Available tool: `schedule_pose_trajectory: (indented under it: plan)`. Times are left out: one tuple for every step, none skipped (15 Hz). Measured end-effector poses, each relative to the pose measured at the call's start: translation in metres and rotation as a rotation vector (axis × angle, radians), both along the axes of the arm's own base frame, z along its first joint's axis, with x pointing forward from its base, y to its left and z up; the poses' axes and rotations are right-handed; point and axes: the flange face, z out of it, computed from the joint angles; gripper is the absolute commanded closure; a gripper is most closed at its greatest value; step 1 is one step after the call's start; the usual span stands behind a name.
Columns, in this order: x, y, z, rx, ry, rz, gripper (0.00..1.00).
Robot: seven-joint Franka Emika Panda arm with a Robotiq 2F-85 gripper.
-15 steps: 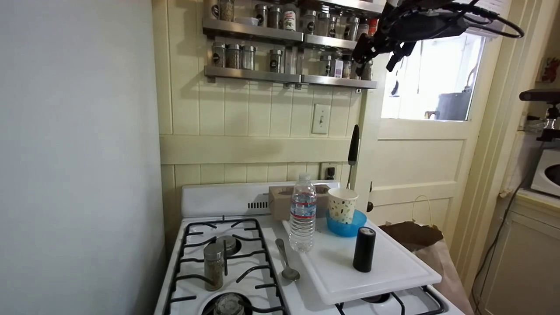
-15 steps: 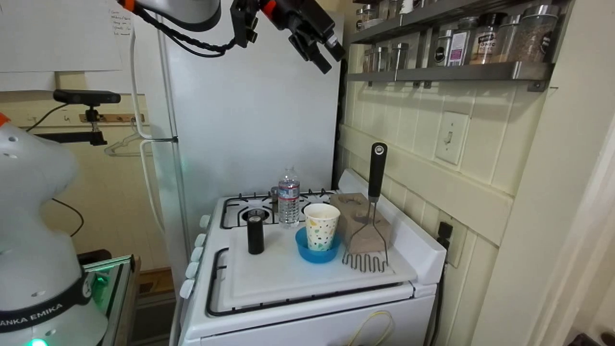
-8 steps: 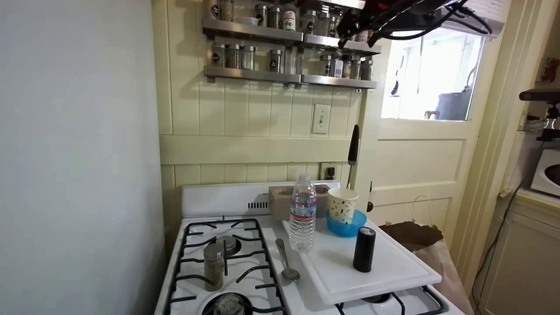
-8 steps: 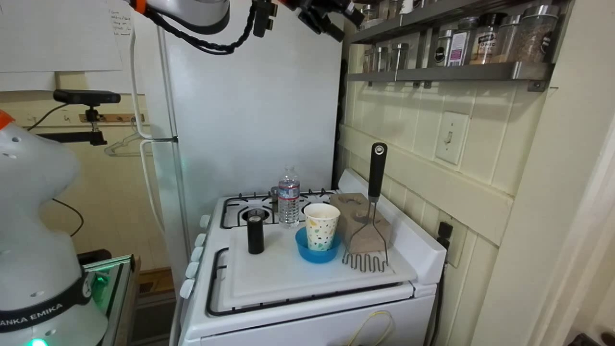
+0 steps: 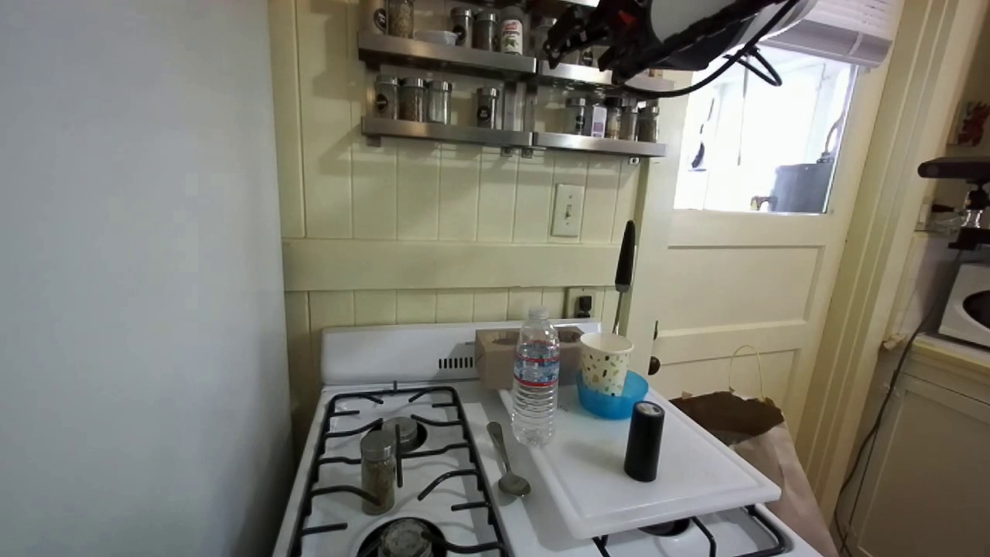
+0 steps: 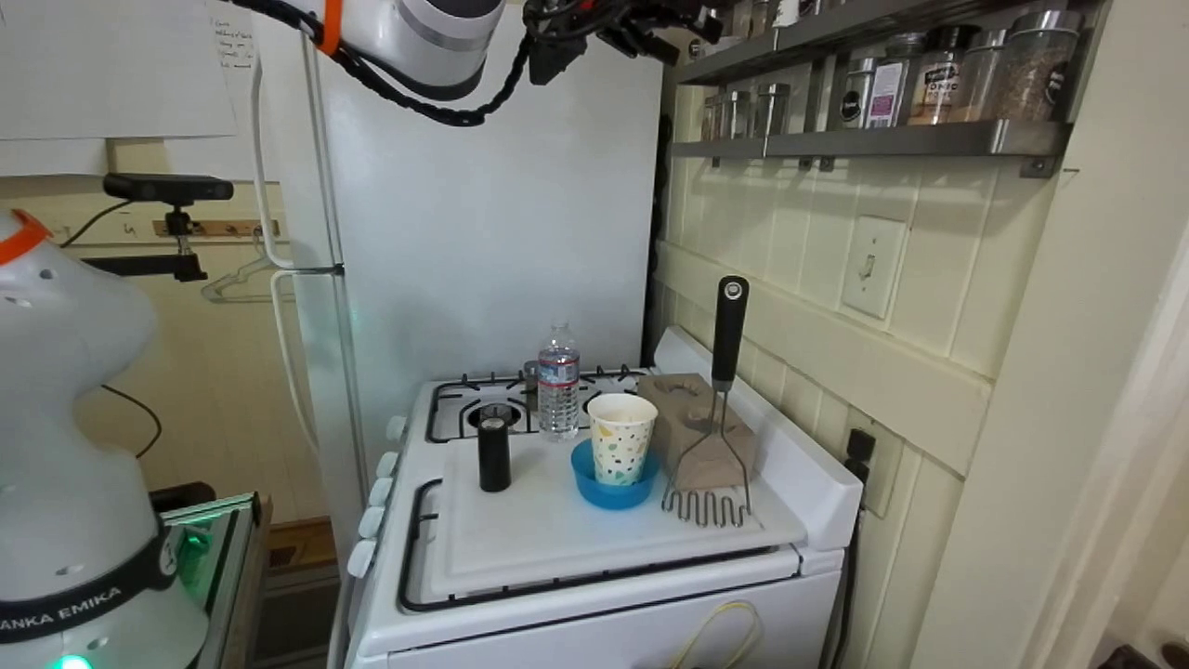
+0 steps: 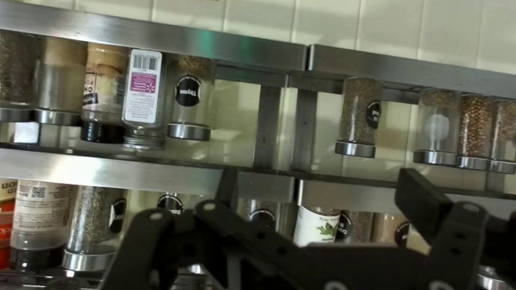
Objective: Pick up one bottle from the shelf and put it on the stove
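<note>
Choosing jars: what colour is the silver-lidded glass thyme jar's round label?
Black round label with white lettering, clearest in the wrist view.

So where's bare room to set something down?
In an exterior view, the white board is bare between the black cylinder and the blue bowl, and nearer the camera. The shelf's lower tier has a gap between the Thyme jar and the next spice jar. Crowded: toward the stove's back panel, where cup, masher and box cluster.

White arm (orange-banded), black cable, black claw

White stove beneath jar, spoon and white board
</note>
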Motion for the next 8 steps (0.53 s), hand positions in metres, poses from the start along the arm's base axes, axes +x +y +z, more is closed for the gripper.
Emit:
schedule_pose_trajectory:
  plan:
    - [0.0005,-0.0045,-0.0034,-0.013,0.006,-0.014,0.0]
    - [0.001,-0.0079,-0.0052,-0.015,0.009,-0.022,0.0]
    - [0.0012,-0.0082,-0.0047,-0.015,0.008,-0.023,0.0]
    - [0.0011,-0.0075,-0.004,-0.015,0.007,-0.021,0.0]
    - [0.0011,-0.0067,-0.0035,-0.015,0.006,-0.019,0.0]
    - [0.0011,-0.0059,-0.0031,-0.015,0.005,-0.018,0.0]
    - [0.0011,-0.0054,-0.003,-0.015,0.005,-0.017,0.0]
    - [0.0011,-0.0056,-0.003,-0.015,0.005,-0.017,0.0]
